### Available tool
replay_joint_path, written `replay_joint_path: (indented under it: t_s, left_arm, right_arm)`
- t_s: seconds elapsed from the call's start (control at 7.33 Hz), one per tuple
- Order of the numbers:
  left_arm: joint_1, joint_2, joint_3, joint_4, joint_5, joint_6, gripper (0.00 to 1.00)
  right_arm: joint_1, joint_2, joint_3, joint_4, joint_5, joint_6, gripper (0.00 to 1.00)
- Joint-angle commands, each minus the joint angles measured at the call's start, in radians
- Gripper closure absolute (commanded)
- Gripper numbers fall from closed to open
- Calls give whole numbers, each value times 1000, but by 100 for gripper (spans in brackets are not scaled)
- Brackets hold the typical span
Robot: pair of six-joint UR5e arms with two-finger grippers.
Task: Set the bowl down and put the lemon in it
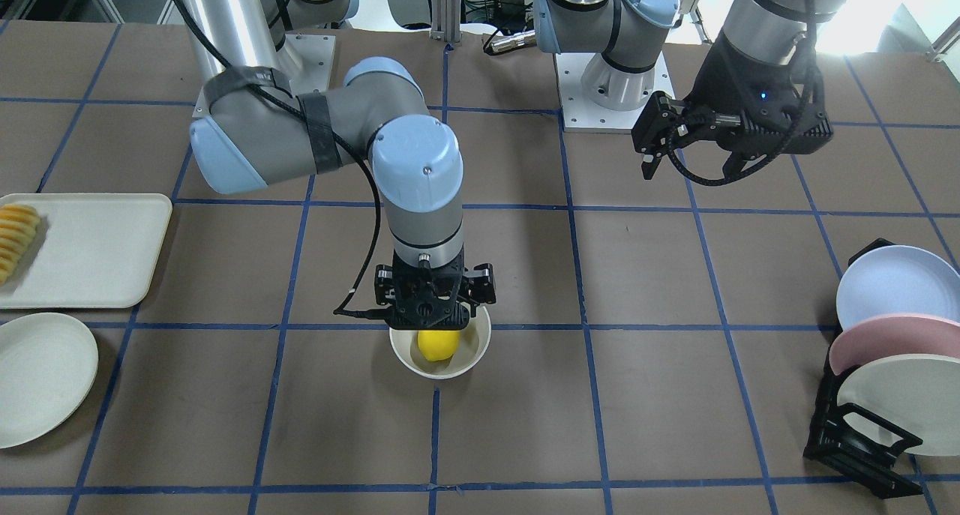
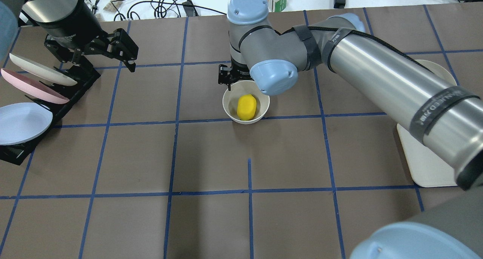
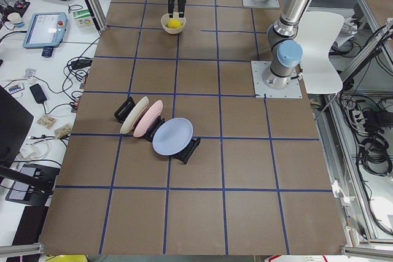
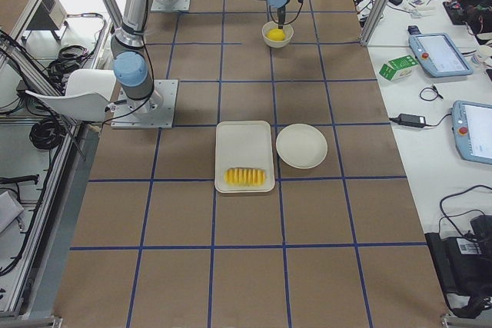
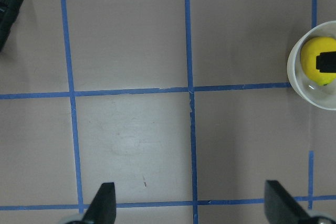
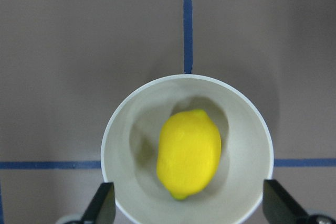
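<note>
The lemon (image 6: pixel 189 153) lies on its side in the bottom of the bowl (image 6: pixel 247 129), which stands upright on the bench (image 2: pixel 211 157). Your right gripper (image 6: pixel 188 184) hangs directly over it, spread wide and empty, its fingertips (image 6: pixel 106 198) well above the rim. The task looks all but done, so lift straight up. Sideways drift lower down could clip the rim and shove the bowl. Your left gripper (image 5: pixel 188 192), also spread and empty, hovers well apart near the plate rack (image 2: pixel 75 81); leave it there.
</note>
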Motion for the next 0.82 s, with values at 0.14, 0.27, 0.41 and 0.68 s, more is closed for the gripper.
replay_joint_path:
  t_s: [0.14,0.27,0.41,0.68]
  left_arm:
    - [5,-3,5,-8,-7,0,0]
    - [7,-6,8,-8,-7,0,0]
    - [7,-13,17,-8,-7,0,0]
    - [4,-19,29,-25,-4,-2,0]
  right_arm:
    - [-55,-208,-6,216,-46,-13,0]
    - [-127,-272,-6,328,-47,-89,0]
    - [-214,-322,-6,387,-42,-190,0]
    - [-334,-398,12,444,-33,-392,0]
